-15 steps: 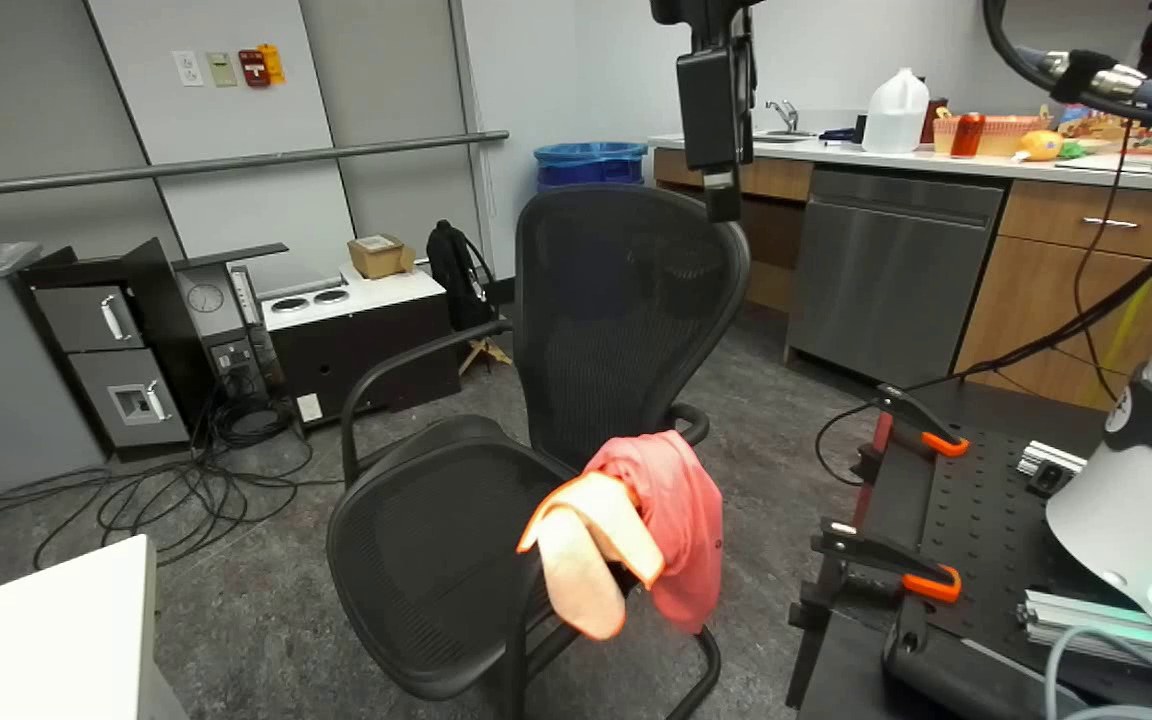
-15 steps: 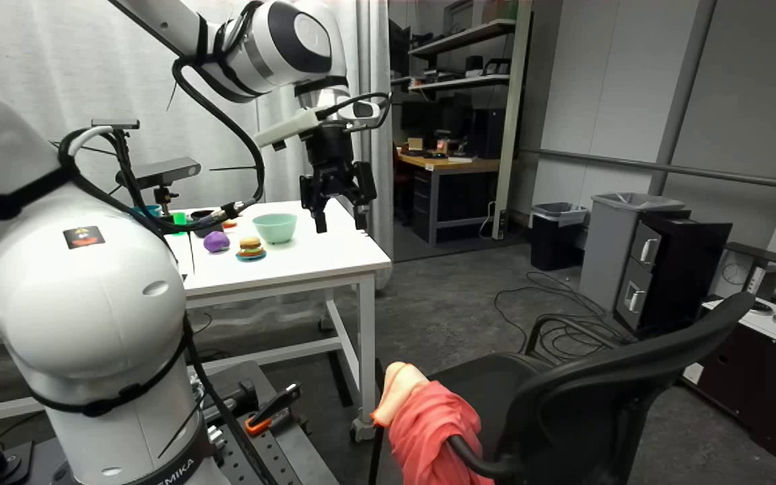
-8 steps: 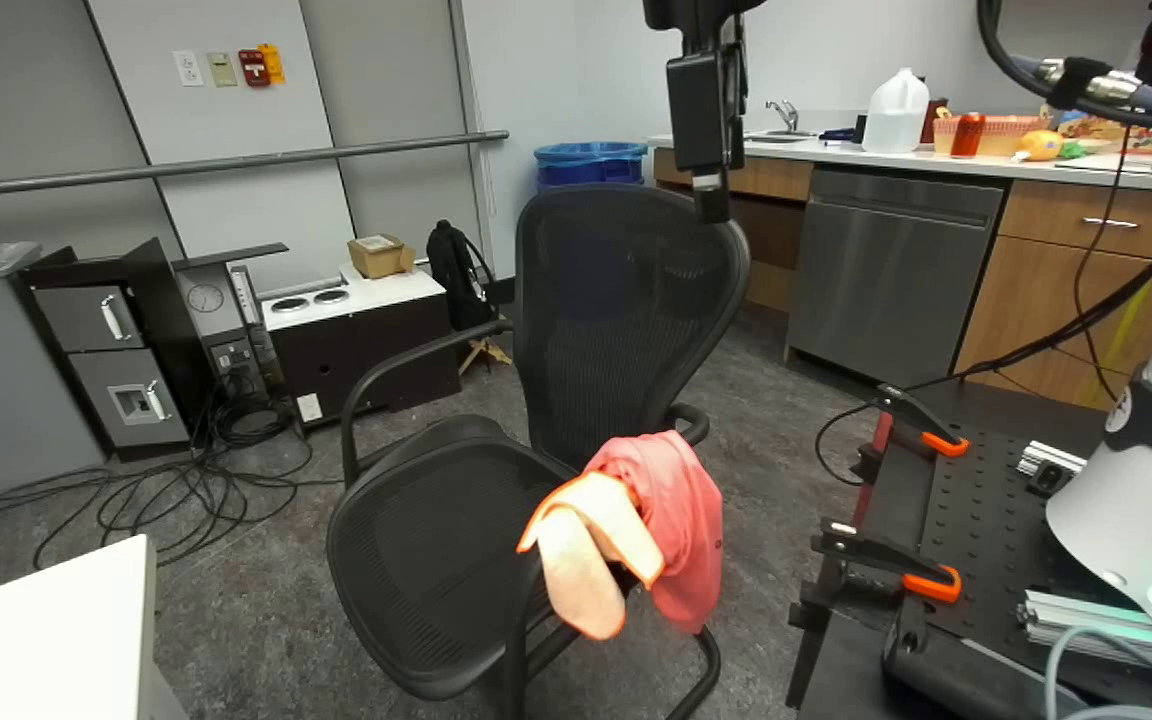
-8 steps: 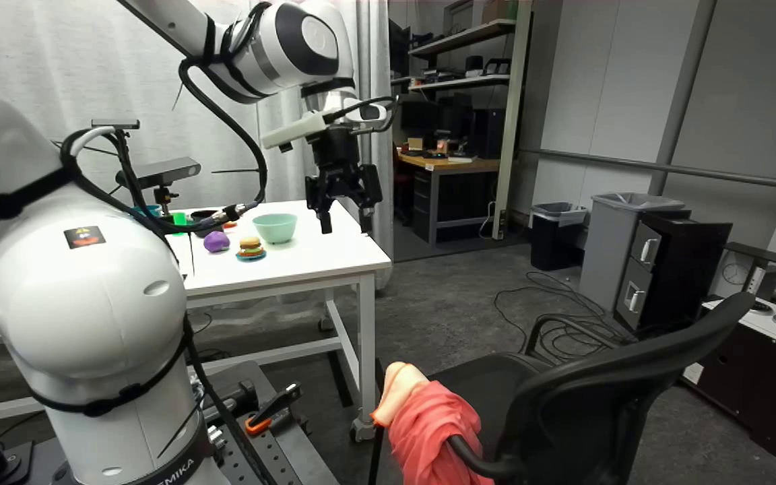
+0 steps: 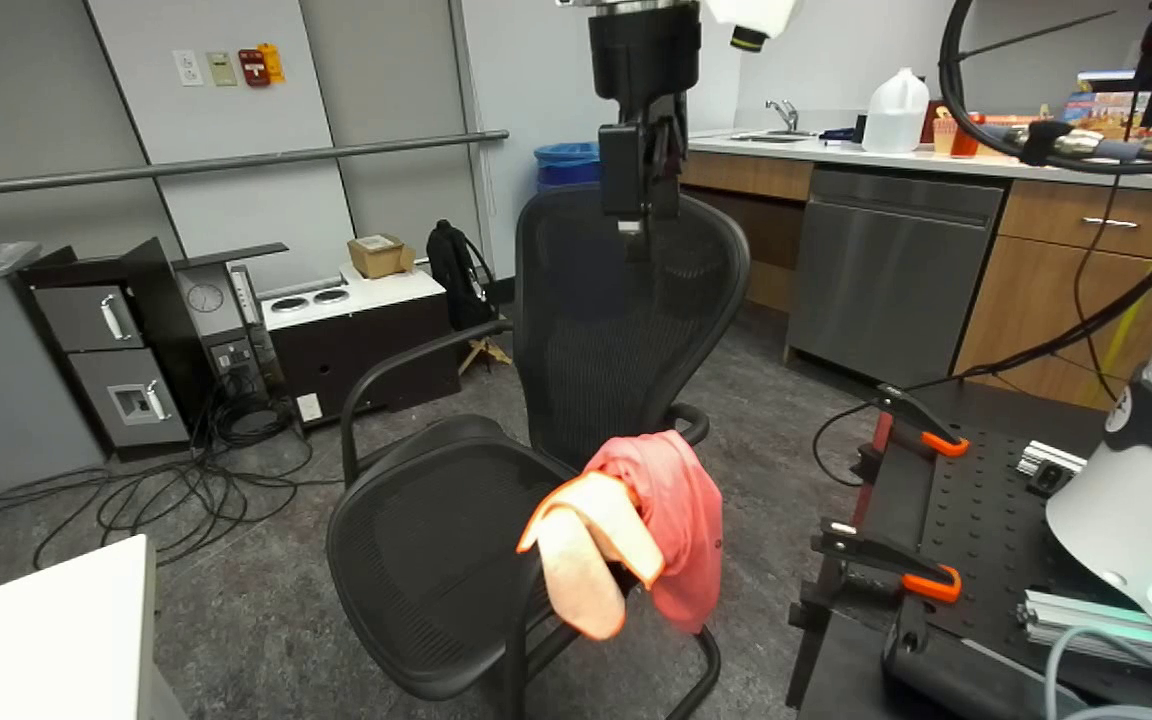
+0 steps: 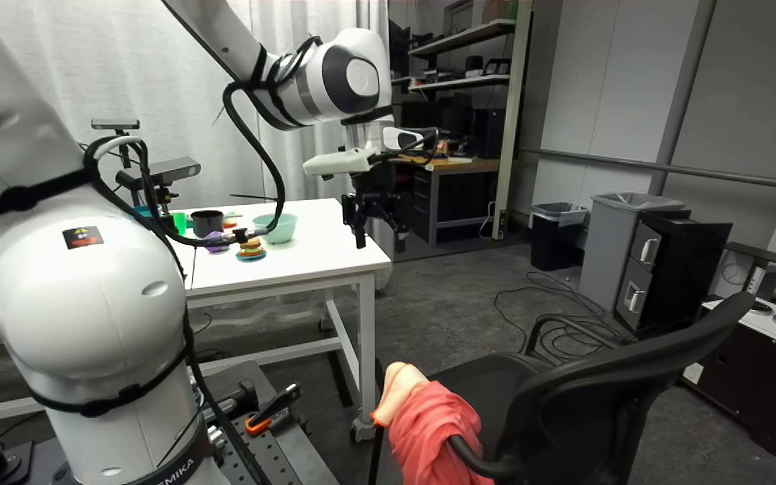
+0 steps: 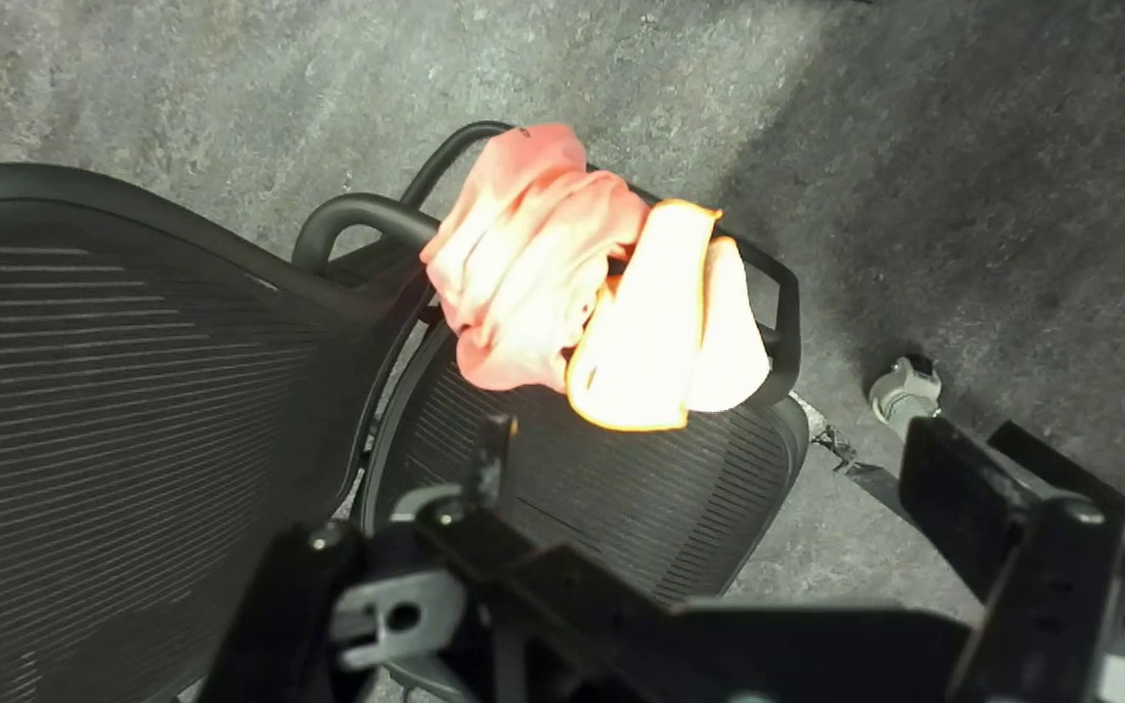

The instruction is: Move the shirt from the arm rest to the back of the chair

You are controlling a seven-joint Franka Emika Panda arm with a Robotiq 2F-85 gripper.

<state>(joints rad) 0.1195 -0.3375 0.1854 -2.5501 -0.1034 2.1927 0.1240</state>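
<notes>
A coral-pink shirt (image 5: 671, 510) with a pale, orange-edged part hangs bunched over one arm rest (image 5: 693, 425) of a black mesh chair. The shirt also shows in an exterior view (image 6: 432, 431) and in the wrist view (image 7: 533, 264). The chair's back (image 5: 626, 330) stands behind the seat (image 5: 446, 540) and carries nothing. My gripper (image 6: 380, 243) is open and empty, pointing down, well above the shirt and apart from it. In the wrist view the spread fingers (image 7: 719, 449) frame the seat, with the shirt ahead of them. The shirt hides most of the arm rest.
A white table (image 6: 314, 263) with a green bowl (image 6: 280, 229) and toy food stands near the gripper. The chair's free arm rest (image 5: 416, 350) is on the far side. A black robot bench (image 5: 986, 500) with orange-tipped clamps stands beside the chair.
My open gripper has moved away from the robot base and lower, leftward in an exterior view and rightward in an exterior view. The shirt and chair have not moved.
</notes>
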